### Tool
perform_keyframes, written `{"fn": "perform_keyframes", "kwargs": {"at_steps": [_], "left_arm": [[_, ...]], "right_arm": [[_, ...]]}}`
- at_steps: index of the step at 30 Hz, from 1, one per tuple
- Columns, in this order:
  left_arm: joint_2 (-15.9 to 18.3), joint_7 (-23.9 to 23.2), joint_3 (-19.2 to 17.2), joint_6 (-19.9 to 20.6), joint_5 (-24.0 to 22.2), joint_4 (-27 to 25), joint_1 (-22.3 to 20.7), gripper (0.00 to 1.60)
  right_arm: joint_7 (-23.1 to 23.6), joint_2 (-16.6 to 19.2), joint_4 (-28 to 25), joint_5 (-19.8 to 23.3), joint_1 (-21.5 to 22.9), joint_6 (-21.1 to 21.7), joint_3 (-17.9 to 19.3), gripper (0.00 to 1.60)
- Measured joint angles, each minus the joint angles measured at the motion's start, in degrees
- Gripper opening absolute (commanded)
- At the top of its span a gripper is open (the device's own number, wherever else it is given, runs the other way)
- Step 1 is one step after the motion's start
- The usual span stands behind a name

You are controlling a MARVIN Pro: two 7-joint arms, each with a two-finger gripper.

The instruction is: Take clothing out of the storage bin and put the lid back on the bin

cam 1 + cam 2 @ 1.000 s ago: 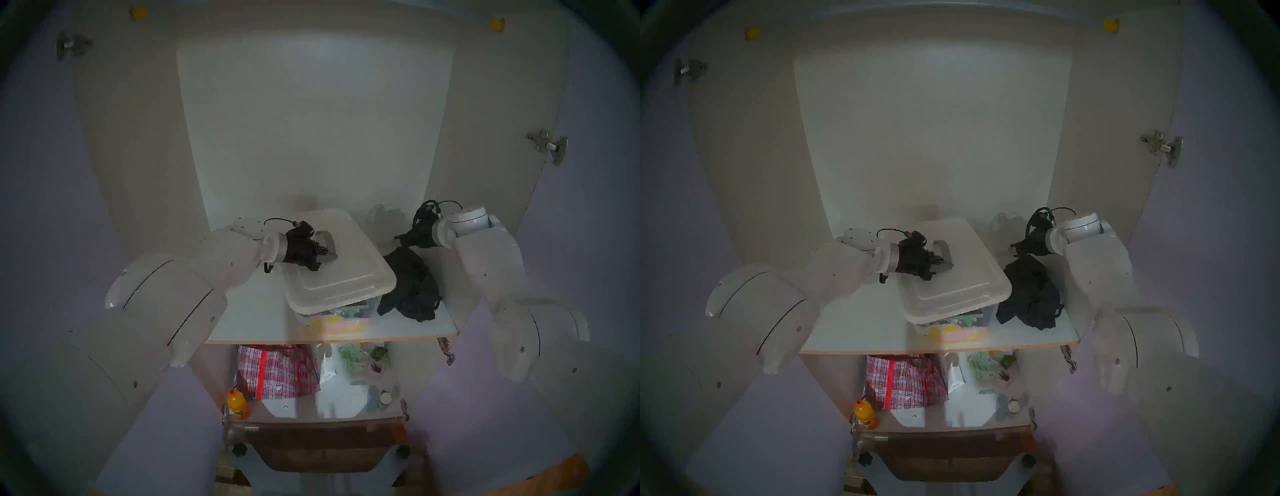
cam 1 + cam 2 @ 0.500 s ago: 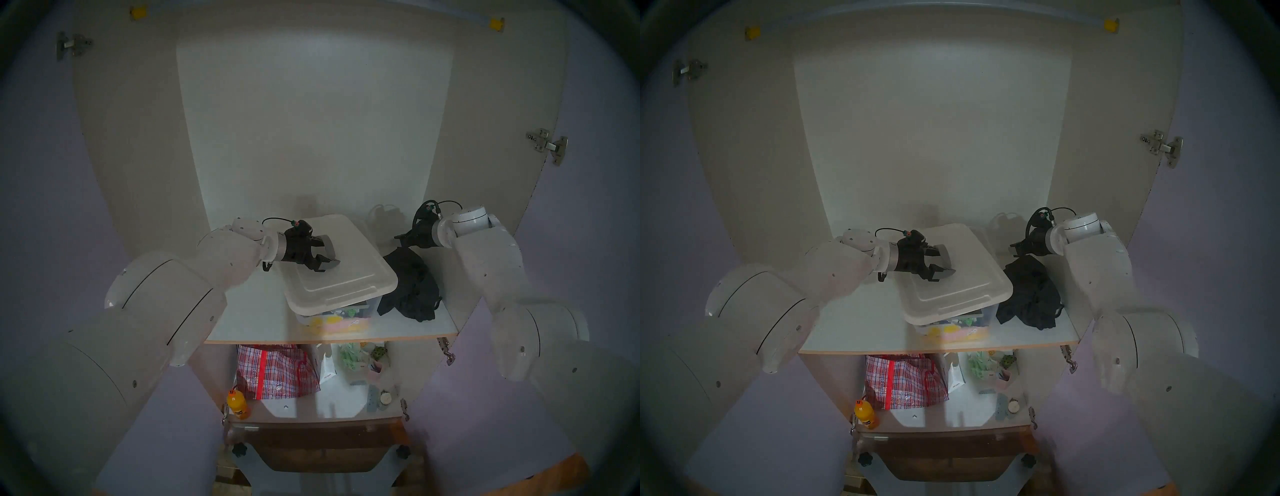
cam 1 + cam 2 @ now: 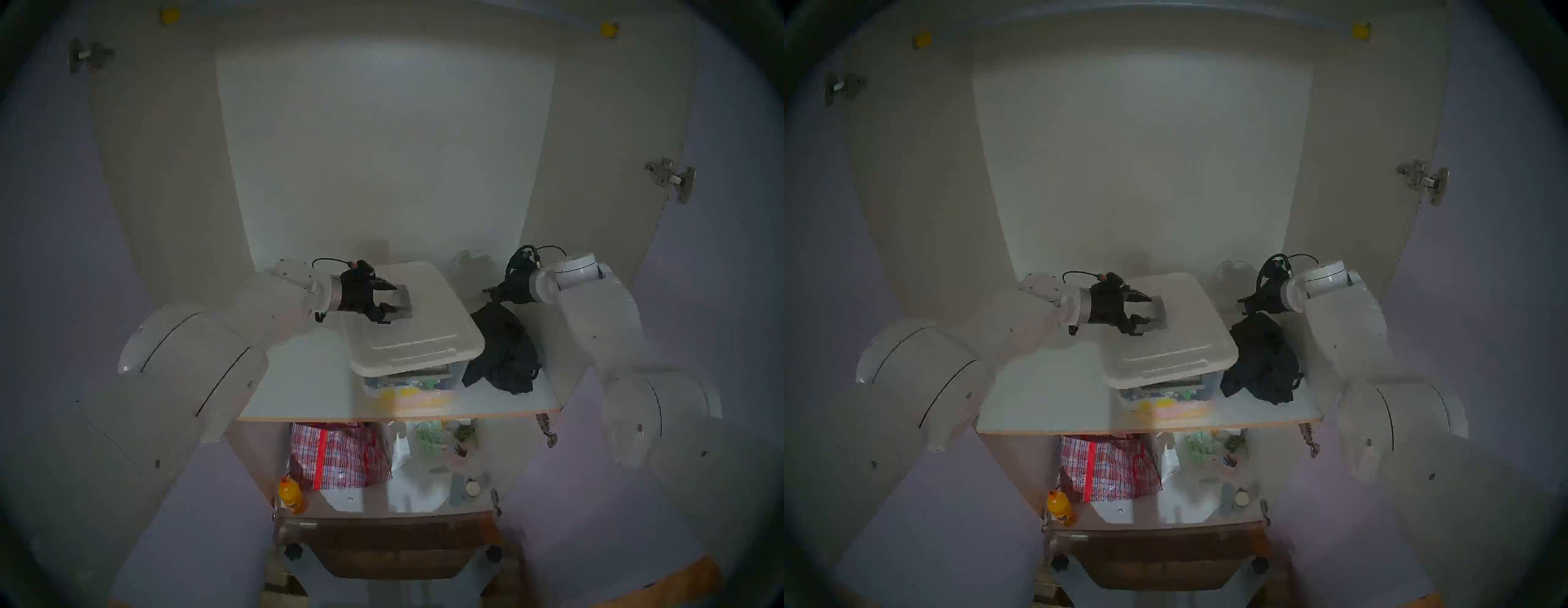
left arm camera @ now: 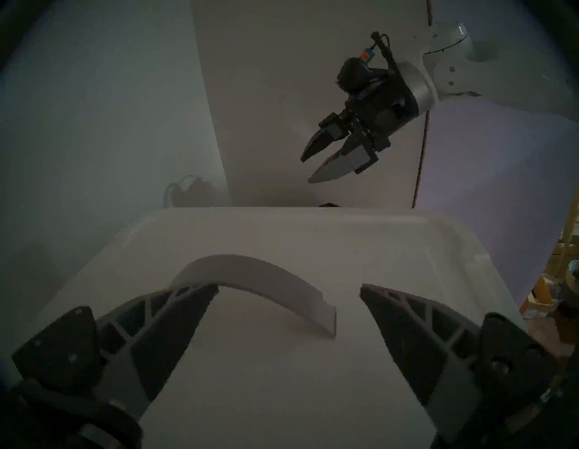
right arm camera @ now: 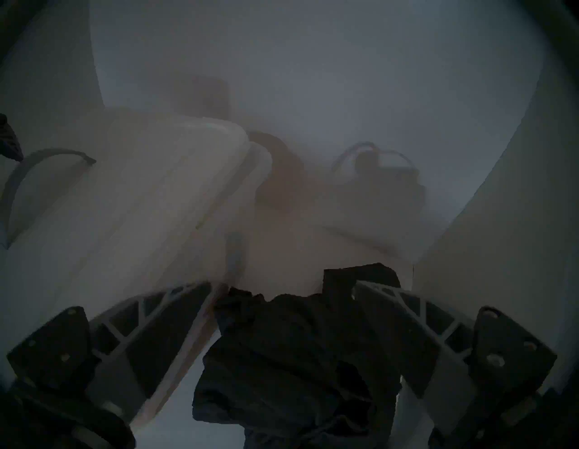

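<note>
Lid back on the bin, both grippers spread and empty.

Nearest, on the lower shelf, stood an orange bottle (image 3: 291, 495) and a red plaid bag (image 3: 339, 454); above them, on the white shelf (image 3: 305, 382), the clear storage bin (image 3: 456, 375) sat with coloured items showing through its wall, though the dim light left its contents hard to name. The black clothing (image 3: 502, 352) lay heaped just beside the bin's right side, outside it. The milky-white lid (image 3: 424, 331) covered the bin, seemingly a little askew. The left gripper (image 4: 288, 290) hung over the lid, jaws wide apart, straddling the arched grey strap handle (image 4: 257, 276) and gripping nothing. The right gripper (image 5: 282, 287) hovered over the clothing's far end, jaws likewise apart and empty.
</note>
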Motion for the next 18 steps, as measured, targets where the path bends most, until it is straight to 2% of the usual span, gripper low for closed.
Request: {"fn": "perform_keyframes", "kwargs": {"at_steps": [12, 14, 16, 17, 18], "left_arm": [[0.0, -0.4, -0.1, -2.4, 0.0, 0.1, -0.3, 1.60], [0.2, -0.4, -1.9, -3.4, -0.6, 0.1, 0.2, 1.60], [0.6, -0.4, -2.8, -4.9, -0.9, 0.0, 0.8, 1.60], [1.4, -0.6, -5.0, -9.2, -1.4, -0.4, 2.3, 1.60], [1.6, -0.7, -5.2, -10.4, -1.5, -0.4, 2.8, 1.60]], "right_arm": [[0.0, 0.0, 0.0, 0.0, 0.0, 0.0, 0.0, 1.60], [0.0, 0.0, 0.0, 0.0, 0.1, -0.1, 0.0, 1.60], [0.2, 0.0, 0.0, 0.0, 0.1, -0.1, -0.1, 1.60], [0.5, -0.2, -0.3, -0.1, 0.0, -0.3, -0.4, 1.60], [0.8, -0.3, -0.5, -0.1, -0.1, -0.4, -0.6, 1.60]]}}
